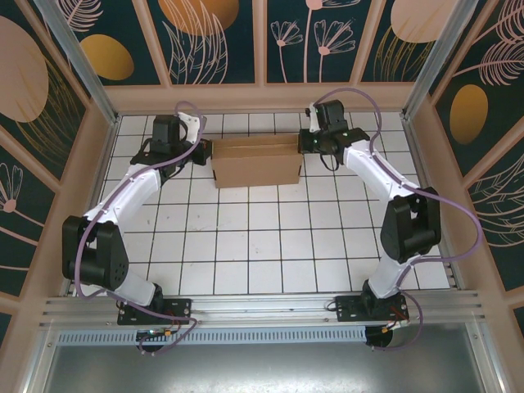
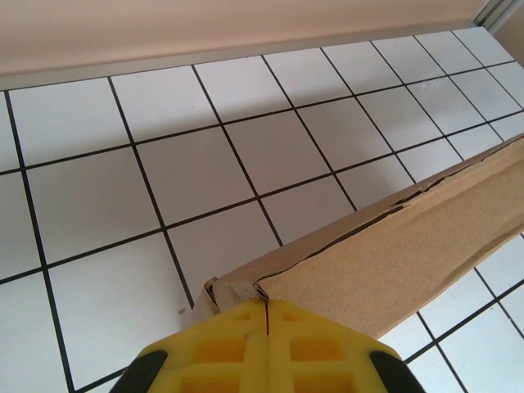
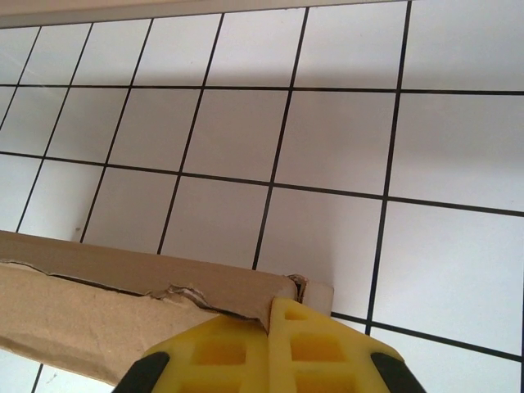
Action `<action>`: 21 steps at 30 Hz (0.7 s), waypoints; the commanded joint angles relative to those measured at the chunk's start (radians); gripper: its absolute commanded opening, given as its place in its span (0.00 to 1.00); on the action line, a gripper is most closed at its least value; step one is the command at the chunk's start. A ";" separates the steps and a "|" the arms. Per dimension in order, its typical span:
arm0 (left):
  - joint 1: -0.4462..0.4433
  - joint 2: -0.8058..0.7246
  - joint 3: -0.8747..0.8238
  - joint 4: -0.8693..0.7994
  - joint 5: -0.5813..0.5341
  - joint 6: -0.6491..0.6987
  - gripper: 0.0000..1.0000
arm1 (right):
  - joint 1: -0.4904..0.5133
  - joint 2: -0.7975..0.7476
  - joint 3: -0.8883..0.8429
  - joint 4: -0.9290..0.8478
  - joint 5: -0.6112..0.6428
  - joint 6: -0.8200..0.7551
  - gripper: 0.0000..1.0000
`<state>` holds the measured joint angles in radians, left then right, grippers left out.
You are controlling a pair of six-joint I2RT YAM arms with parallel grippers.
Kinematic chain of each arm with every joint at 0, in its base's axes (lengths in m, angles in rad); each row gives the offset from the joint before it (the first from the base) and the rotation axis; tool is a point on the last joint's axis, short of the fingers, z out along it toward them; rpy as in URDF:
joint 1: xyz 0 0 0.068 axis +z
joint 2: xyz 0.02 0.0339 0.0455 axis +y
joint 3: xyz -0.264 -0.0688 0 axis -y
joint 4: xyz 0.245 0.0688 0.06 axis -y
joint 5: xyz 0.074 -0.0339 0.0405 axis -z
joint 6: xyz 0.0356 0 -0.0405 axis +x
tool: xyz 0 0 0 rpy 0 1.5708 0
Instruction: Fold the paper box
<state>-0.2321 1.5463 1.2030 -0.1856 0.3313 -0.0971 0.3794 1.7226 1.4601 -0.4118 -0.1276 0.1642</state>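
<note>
The paper box (image 1: 256, 168) sits at 12 o'clock on the table (image 1: 246, 254). The left claw (image 1: 201, 150), pressed together, touches its 9 o'clock end; the right claw (image 1: 304, 144), pressed together, its 3 o'clock end. If one pushes harder, the box may twist or its torn edge (image 3: 176, 293) rip more.

- table top (image 1: 246, 246): white square tiles with dark grid lines, evenly lit, with only soft shadows.
- wall panels (image 1: 221, 49): dark teal, printed with tan and orange leaves, flowers and discs.
- wooden rim (image 1: 262, 97): pale peach, bounded the tiles on three sides.
- aluminium rails (image 1: 262, 307): ran along the near edge.
- metal posts (image 1: 80, 65): grey, rose at the far corners.
</note>
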 commanded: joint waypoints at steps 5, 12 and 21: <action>-0.032 0.026 0.096 -0.051 0.071 -0.062 0.00 | 0.041 -0.032 -0.053 0.017 -0.037 -0.047 0.00; -0.032 0.071 0.195 -0.177 0.064 -0.060 0.00 | 0.061 -0.027 -0.045 0.002 0.000 -0.081 0.00; -0.030 0.110 0.247 -0.255 0.055 -0.062 0.00 | 0.072 -0.027 -0.052 0.008 0.025 -0.088 0.00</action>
<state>-0.2359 1.6390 1.4281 -0.4156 0.3138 -0.1444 0.4080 1.7081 1.4322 -0.3832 -0.0502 0.1020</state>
